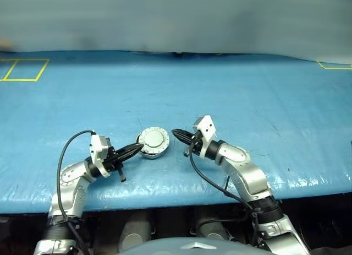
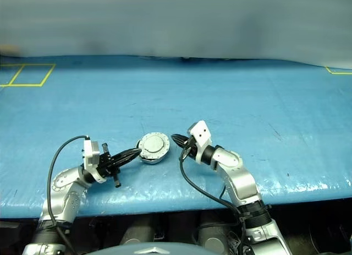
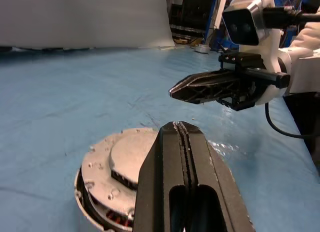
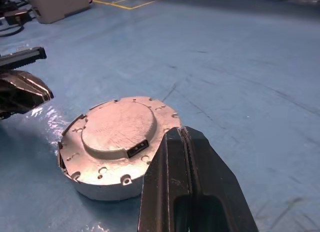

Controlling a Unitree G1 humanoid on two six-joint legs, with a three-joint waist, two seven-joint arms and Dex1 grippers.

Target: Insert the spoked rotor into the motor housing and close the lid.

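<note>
Blue tabletop (image 1: 231,95); near its front edge, lid (image 1: 153,139) seated on motor housing (image 4: 107,189). Left claw (image 1: 138,148) and right claw (image 1: 177,134) flank it, both pinched shut, empty, probably to press or nudge.

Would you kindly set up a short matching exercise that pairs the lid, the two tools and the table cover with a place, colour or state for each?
Things:
1. lid
2. left tool
3. right tool
4. table cover

Descriptions:
A. blue, with yellow lines at a far corner
B. shut, tip at the motor's edge on the robot's left side
C. grey, with a raised centre circle, sitting on the motor housing
D. shut, tip just off the motor's right side

Pairs: 1-C, 2-B, 3-D, 4-A
</note>
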